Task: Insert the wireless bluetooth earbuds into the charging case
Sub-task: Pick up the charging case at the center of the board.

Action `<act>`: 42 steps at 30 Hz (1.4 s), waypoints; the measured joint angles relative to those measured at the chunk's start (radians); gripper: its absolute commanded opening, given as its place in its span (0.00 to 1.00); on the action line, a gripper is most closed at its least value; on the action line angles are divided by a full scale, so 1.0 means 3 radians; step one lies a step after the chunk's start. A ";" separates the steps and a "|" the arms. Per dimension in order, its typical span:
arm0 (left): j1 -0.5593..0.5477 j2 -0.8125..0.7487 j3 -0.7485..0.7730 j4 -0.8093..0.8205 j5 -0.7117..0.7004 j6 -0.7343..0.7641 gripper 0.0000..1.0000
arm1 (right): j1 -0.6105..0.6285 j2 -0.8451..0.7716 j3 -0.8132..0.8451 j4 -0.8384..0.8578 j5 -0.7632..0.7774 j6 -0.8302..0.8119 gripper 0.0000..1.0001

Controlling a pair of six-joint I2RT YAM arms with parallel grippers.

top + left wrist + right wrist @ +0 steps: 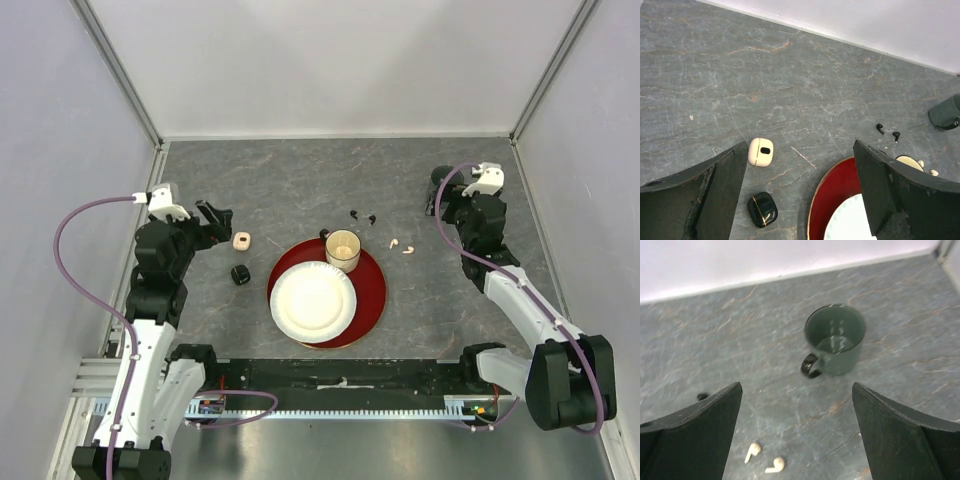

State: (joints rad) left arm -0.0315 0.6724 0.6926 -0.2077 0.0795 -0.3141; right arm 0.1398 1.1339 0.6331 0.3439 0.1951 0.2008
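Grey veined stone-look bench (290, 180), all items resting on it.

- Left gripper (800, 144): jaws spread wide, holding nothing, hovering above the bench and pointing nearly level, close to the two cases; probably staged there to pick one up.
- White charging case (761, 151): just beside the left finger in the wrist view. It has a dark oval on top; I cannot tell whether the lid is open.
- Black charging case (762, 209): nearer the arm's base, apart from the white one. Looks closed, with a gold seam.
- Centre: red tray (375, 290) carrying a paper plate (312, 300) and a cream cup (343, 250) with a dark handle. Not task items.
- Black earbuds (362, 215): loose pair beyond the cup, very small, stems hard to resolve.
- White earbuds (754, 451): loose pair right of the cup, low in the right wrist view, orientation unclear.
- Right gripper (796, 387): jaws wide, empty, above the bench just past the white pair and facing a green mug (835, 340). From above the mug is mostly hidden behind that arm.

No earbud is seated yet.
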 measured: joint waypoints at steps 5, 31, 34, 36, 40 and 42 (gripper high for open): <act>0.0001 0.0020 0.0014 -0.0106 -0.0136 -0.0272 0.92 | 0.0000 -0.0048 0.0076 -0.0411 -0.0585 0.0111 0.98; 0.0004 0.0329 0.0125 -0.1584 0.0057 -0.1016 1.00 | 0.0008 0.0434 0.0830 -0.1564 -0.1656 0.1102 0.98; 0.0004 0.0385 0.0125 -0.1651 0.0029 -0.1170 1.00 | -0.0046 0.0404 0.1311 -0.2402 -0.0904 0.1153 0.98; 0.0004 0.0369 0.0123 -0.1675 0.0027 -0.1270 1.00 | -0.0084 0.0336 0.1488 -0.2726 -0.0603 0.1167 0.98; 0.0004 0.0216 -0.0057 -0.1635 0.0032 -0.1431 1.00 | -0.0108 0.0037 0.1486 -0.2956 -0.0086 0.1331 0.98; 0.0004 0.0155 -0.0202 -0.1631 0.0064 -0.1509 1.00 | -0.0108 -0.0120 0.1330 -0.2851 -0.0031 0.1338 0.98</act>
State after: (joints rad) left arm -0.0303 0.7189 0.6319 -0.6971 0.0986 -0.7670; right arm 0.1074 1.0981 1.0321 -0.5114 0.1860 0.6022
